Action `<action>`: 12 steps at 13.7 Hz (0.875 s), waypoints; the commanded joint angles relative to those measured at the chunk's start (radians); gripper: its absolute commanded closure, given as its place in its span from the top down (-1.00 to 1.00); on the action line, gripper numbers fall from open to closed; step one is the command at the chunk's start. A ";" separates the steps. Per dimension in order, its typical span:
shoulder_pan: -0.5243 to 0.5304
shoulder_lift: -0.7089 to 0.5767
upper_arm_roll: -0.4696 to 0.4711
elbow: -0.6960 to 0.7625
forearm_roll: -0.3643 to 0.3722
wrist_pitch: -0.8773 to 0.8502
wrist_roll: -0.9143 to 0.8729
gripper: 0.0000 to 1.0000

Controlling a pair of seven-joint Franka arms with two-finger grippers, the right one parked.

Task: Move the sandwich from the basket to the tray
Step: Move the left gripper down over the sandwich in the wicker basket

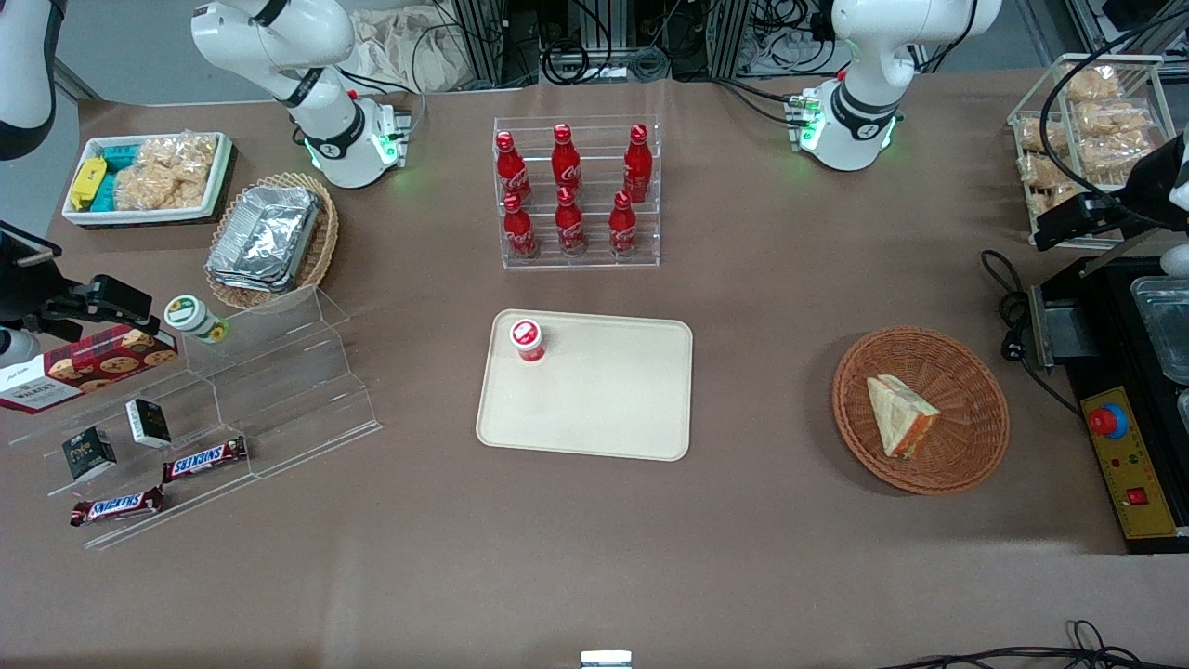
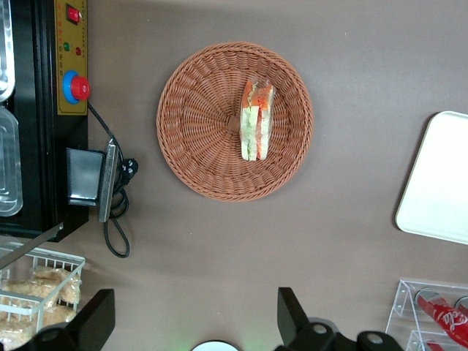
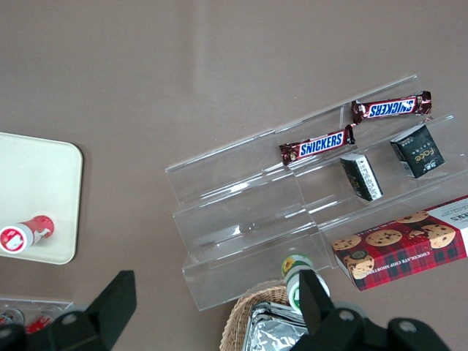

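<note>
One sandwich (image 2: 257, 121) lies untouched in the wicker basket (image 2: 197, 139); the gripper (image 2: 194, 322) hangs high above, fingers spread, descent comes next

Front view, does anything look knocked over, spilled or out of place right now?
Nothing stands out. The sandwich lies in the basket, the tray sits flat with a small red-capped bottle on it, and the open gripper hangs above the table.
</note>
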 commanded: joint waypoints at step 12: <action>0.031 0.206 0.037 -0.068 -0.113 0.235 -0.013 1.00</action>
